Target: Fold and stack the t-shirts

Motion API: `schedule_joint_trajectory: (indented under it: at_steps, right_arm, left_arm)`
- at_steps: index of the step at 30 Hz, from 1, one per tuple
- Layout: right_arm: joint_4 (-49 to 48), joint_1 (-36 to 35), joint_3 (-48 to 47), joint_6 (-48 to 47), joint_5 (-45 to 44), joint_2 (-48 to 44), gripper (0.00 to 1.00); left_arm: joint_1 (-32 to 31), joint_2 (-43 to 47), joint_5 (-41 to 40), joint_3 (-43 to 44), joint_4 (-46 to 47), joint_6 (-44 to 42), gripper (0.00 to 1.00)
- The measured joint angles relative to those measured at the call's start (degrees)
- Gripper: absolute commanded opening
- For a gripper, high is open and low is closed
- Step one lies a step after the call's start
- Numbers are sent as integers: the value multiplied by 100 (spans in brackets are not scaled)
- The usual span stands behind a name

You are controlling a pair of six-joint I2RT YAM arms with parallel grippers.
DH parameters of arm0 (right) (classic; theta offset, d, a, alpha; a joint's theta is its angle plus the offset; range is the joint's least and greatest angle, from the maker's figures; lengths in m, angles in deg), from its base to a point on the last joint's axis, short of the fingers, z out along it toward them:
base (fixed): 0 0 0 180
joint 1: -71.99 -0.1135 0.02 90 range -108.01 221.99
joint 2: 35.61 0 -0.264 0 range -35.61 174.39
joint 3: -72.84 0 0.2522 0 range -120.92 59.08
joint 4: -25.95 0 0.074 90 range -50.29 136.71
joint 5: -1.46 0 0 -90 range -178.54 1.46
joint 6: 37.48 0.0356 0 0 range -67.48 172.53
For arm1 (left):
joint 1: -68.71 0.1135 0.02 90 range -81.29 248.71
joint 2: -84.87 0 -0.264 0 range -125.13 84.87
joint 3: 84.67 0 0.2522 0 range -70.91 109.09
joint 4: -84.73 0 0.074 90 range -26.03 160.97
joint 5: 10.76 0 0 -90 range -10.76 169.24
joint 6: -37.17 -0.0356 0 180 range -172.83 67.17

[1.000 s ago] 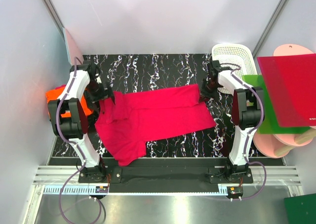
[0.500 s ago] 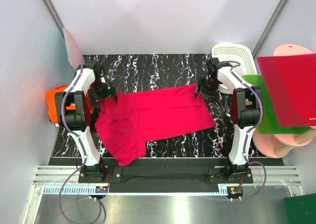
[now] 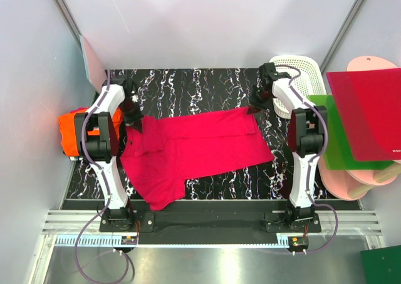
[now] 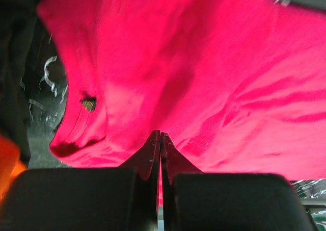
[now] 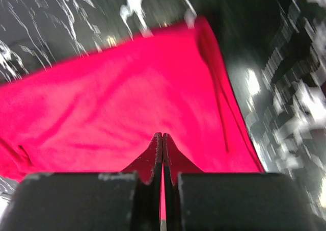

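A crimson-pink t-shirt (image 3: 200,146) lies spread on the black marbled table (image 3: 188,83), its collar end to the left. My left gripper (image 3: 133,121) is shut at the shirt's far left corner by the collar. In the left wrist view its tips (image 4: 161,134) are pinched together above the red cloth (image 4: 214,62). My right gripper (image 3: 254,105) is shut at the far right corner. The right wrist view shows its tips (image 5: 162,135) closed above the cloth (image 5: 102,103) near the hem. A bright orange t-shirt (image 3: 70,130) lies bunched at the table's left edge.
A white slotted basket (image 3: 297,71) stands at the back right, just behind the right arm. A red board (image 3: 366,111) and a green board (image 3: 335,140) lie over pink discs (image 3: 363,177) off the right side. Grey walls close the back and left.
Both grippers reached farther back to the shirt's far corners and the left one closed there. The shirt has barely shifted.
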Motion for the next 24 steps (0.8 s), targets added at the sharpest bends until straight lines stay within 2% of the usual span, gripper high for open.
schedule_joint_trajectory:
  at_steps: [4,9,13,20,24]
  right_arm:
    - [-133,-44,-492,9,151,647,0]
    - [219,-96,-1261,15,140,1403,0]
    - [551,-120,-1827,24,-264,1770,0]
    - [756,-155,-2994,-2,-1495,2124,0]
    - [610,-160,-3659,-63,-2157,2389,0]
  left_arm:
    - [-76,-199,0,199,7,4,0]
    - [-142,-581,-24,647,-162,22,0]
    - [-229,-1049,-234,1220,-372,17,0]
    - [-638,-2033,-717,2581,-787,22,0]
    - [-809,-2269,-918,2778,-841,48,0]
